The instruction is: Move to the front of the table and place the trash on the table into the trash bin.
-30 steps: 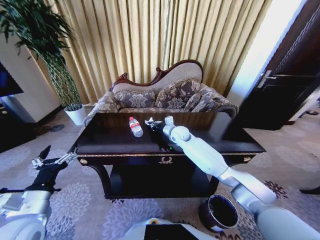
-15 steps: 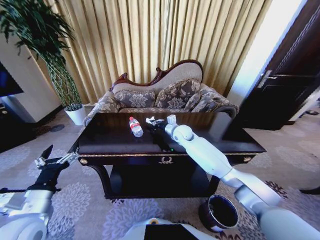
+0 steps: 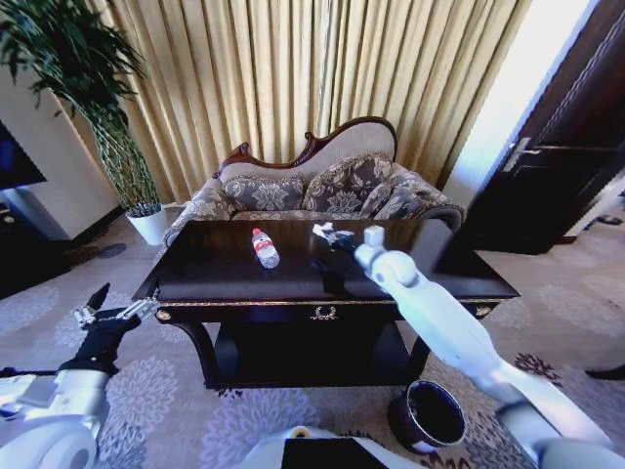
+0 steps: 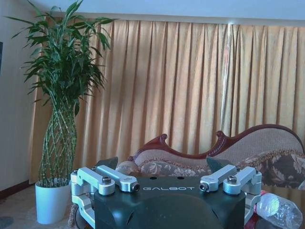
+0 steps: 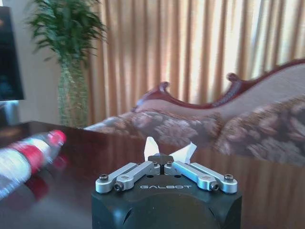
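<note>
1. Crumpled white paper (image 5: 151, 147): I see it pinched in my right gripper (image 3: 328, 234), jaws closed, above the table's (image 3: 225, 278) far middle.
2. Bottle (image 3: 265, 248): lying flat just beside, cap toward the sofa (image 3: 293, 191); bare tabletop around.
3. Trash bin (image 3: 427, 415): on the floor, front-right.
4. Left gripper (image 3: 109, 315): spread wide, empty, low left.

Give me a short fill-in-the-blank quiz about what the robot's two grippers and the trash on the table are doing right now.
1. The right gripper is shut on a piece of white ____.
2. The water bottle lies on its side on the ____.
3. The trash bin stands on the ____ in front of the table.
4. The left gripper hangs open, holding ____, to the left of the table.

Missing words: paper; table; carpet; nothing
</note>
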